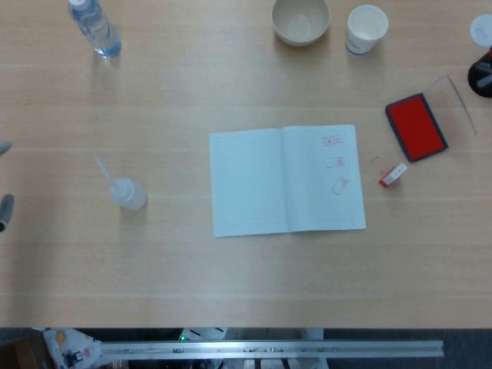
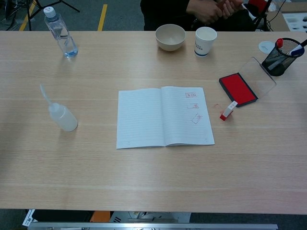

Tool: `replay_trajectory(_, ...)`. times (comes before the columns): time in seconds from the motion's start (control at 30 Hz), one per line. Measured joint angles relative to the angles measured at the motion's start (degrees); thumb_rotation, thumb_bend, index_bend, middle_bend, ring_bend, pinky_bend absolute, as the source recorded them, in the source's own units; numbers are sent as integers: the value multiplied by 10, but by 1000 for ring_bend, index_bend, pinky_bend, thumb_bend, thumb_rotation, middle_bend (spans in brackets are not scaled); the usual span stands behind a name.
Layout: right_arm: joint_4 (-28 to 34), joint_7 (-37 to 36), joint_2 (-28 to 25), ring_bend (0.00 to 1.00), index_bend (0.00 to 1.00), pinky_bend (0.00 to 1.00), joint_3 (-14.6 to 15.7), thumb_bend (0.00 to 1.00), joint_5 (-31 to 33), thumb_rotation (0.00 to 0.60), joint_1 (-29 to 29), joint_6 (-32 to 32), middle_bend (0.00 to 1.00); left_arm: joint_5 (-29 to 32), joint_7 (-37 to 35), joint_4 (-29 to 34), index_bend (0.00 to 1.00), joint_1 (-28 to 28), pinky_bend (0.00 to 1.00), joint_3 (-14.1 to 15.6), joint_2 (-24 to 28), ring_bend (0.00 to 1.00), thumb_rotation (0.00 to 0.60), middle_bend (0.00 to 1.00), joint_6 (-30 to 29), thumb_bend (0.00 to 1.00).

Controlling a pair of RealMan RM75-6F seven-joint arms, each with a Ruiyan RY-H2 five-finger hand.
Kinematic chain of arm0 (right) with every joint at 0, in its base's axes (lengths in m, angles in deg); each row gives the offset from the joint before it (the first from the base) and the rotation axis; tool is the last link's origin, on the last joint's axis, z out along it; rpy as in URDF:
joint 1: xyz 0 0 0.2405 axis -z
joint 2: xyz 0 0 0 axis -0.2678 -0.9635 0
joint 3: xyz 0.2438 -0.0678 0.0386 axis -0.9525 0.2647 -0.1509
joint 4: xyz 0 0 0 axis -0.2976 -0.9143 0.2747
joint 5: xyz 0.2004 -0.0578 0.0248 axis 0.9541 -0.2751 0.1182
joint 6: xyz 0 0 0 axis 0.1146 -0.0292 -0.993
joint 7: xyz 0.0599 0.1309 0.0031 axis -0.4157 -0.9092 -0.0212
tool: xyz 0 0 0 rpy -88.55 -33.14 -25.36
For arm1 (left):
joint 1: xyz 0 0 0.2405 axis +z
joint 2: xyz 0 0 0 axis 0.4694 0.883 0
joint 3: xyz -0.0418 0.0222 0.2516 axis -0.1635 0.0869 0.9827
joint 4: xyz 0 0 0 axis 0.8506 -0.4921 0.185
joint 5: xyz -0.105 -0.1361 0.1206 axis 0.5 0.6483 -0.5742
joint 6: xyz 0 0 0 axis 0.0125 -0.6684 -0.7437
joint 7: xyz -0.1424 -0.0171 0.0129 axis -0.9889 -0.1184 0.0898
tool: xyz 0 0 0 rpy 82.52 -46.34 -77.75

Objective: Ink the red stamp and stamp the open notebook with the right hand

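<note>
The small red and white stamp (image 1: pixel 393 175) (image 2: pixel 229 110) lies on its side on the table, just right of the open notebook (image 1: pixel 286 181) (image 2: pixel 164 116). Three red stamp marks show on the notebook's right page. The red ink pad (image 1: pixel 416 127) (image 2: pixel 238 89) sits open behind the stamp, its clear lid folded back to the right. My right hand is in neither view. Only grey fingertips of my left hand (image 1: pixel 4 209) show at the left edge of the head view, far from the stamp; their pose is unclear.
A water bottle (image 1: pixel 94 27) stands at the back left and a squeeze bottle (image 1: pixel 127 192) at mid left. A bowl (image 1: pixel 300 19) and a paper cup (image 1: pixel 367 28) stand at the back. A mesh pen holder (image 2: pixel 279 56) stands at the far right.
</note>
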Motion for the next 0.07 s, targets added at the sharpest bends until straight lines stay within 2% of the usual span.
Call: replay_trajectory(0.07,1,-2,0,271,490,189,-2,395,-1,600,3,1,423,0,1,0,177,0,86,0,0,106,600,133,-1,340)
